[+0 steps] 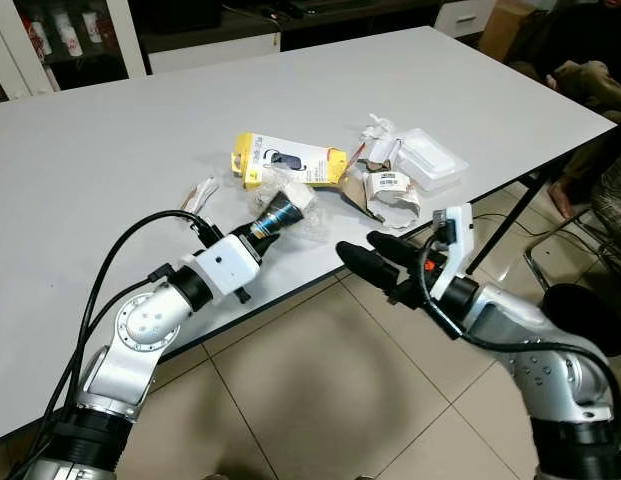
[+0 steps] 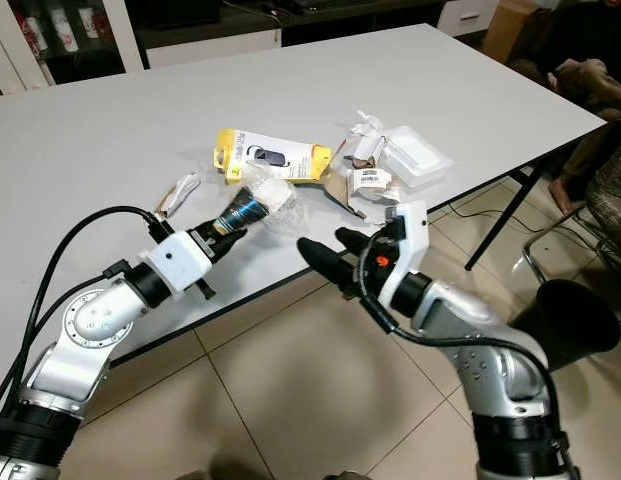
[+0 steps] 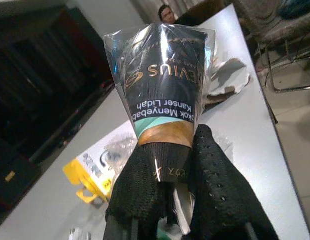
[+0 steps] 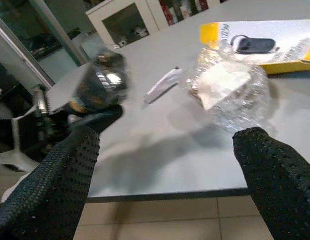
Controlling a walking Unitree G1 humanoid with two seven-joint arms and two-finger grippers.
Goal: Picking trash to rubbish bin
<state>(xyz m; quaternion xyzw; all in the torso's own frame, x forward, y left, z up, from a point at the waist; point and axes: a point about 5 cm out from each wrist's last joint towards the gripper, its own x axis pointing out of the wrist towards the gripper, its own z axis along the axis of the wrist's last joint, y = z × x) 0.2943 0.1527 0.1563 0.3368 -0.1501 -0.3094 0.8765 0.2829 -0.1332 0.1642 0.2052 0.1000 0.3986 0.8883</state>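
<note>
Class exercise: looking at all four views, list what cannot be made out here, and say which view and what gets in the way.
- Printing on the cigarette pack in the left gripper: left wrist view, upside down, glare on its plastic wrap blots part of it.
- Bottom of that pack: hidden by the black fingers.
- Yellow box label: eye views, too small.
- Black bin: its inside is too dark.
- Right gripper view: pack blurred.

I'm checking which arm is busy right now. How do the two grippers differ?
The left gripper is shut on a dark cigarette pack in clear wrap, lifted over the table edge; the right gripper is open and holds nothing. The left one reaches over the table, the right hangs beyond the edge, over the floor, pointing toward the trash. Both have two long black fingers.
</note>
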